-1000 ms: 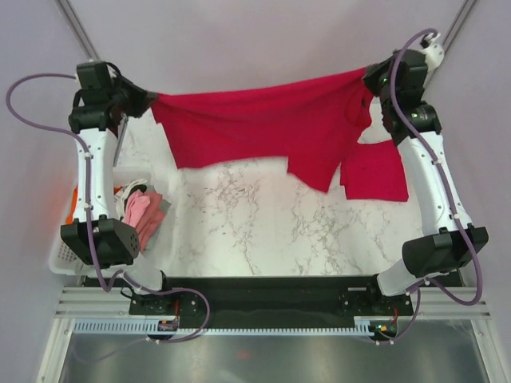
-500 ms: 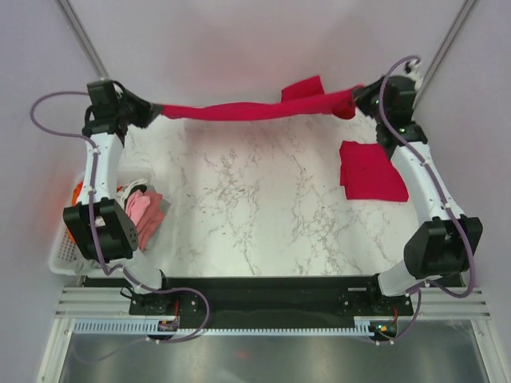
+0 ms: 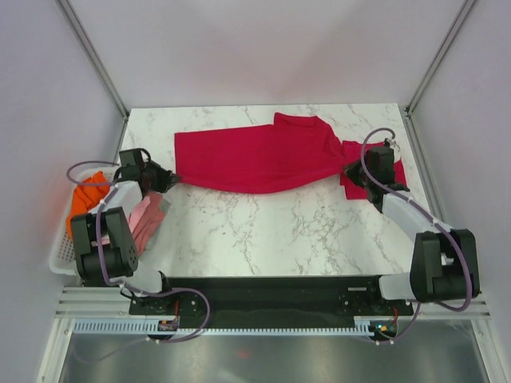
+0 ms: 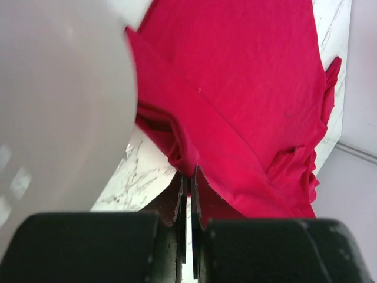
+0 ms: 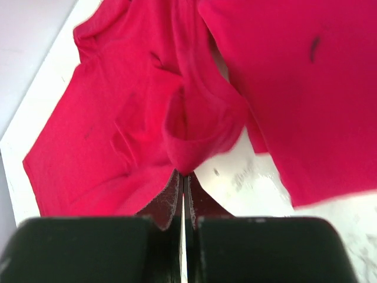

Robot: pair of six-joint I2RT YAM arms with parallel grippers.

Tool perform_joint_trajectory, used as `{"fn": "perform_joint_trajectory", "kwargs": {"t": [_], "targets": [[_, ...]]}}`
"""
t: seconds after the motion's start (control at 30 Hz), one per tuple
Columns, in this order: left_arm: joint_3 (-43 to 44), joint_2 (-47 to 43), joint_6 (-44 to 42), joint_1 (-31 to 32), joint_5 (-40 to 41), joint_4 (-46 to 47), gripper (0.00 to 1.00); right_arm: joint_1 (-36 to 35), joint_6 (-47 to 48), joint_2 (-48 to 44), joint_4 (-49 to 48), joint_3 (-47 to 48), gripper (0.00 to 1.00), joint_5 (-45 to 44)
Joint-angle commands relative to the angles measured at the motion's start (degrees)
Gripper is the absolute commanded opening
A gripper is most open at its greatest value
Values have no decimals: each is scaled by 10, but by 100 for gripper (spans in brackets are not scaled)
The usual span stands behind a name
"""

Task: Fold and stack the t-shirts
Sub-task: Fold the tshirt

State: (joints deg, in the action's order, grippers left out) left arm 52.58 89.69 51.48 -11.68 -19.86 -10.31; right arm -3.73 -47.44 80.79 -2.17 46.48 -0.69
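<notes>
**Lengthwise across the marble, pinched at both ends**

Find the spread t-shirt (image 3: 255,159) in the upper middle of the top view, lying on the table (image 3: 263,227) with its long axis running left to right. Note the left gripper (image 3: 168,182) at the cloth's left tip, low over the surface. In the left wrist view, see it clamped tight on a rolled fold of red, with the rest of the shirt fanning away toward the upper right of that frame. Note the right gripper (image 3: 348,171) at the opposite tip, likewise closed on a bunched corner in the right wrist view. Judge neither arm nearer: one end each, cloth between.

Look just right of that claw for the folded t-shirt (image 3: 398,172), partly hidden under the forearm and touching or overlapping the spread one's end; cannot tell which.

Read both arms as folded back at the elbow near the lower corners, forearms reaching up the frame, wrists turned inward to face each other along the shirt. At far left, see a white basket (image 3: 57,257) holding orange cloth (image 3: 86,187) and pink cloth (image 3: 144,219).

Reckon the coming fold as hinging on that left-right axis, needing both ends carried together to keep the edge straight.
</notes>
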Motion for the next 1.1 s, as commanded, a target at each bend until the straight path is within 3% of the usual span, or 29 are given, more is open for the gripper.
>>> {"fn": "perform_joint_trajectory", "kwargs": {"t": [0.0,0.23,0.53,0.63,0.67,0.73,0.77,0.8,0.9,0.97,1.07], "targets": [[-51,-71,-18,-4,25,53,2,4,3,-71,-53,-57,0,2],[-92,-137,-39,-6,88,1,2,2,4,-181,-40,-175,0,6],[-143,-188,-45,-21,105,-20,2,0,13,-288,20,-249,2,-12],[-166,-219,-47,-21,105,-19,2,1,13,-330,50,-266,18,-24],[-173,-227,-52,-21,102,-19,2,1,13,-348,52,-268,28,-26],[-177,-252,-58,-21,98,-20,13,0,18,-365,61,-264,34,-35],[-179,-260,-61,-21,96,-21,24,1,21,-367,67,-258,40,-39],[-179,-268,-62,-20,96,-22,43,0,31,-365,74,-245,41,-41],[-167,-297,-71,-20,102,-37,63,0,46,-343,85,-210,48,-54],[-151,-309,-81,-20,111,-59,68,0,60,-318,86,-192,56,-65],[-121,-314,-96,-20,118,-88,71,0,82,-268,76,-145,58,-73]]}}
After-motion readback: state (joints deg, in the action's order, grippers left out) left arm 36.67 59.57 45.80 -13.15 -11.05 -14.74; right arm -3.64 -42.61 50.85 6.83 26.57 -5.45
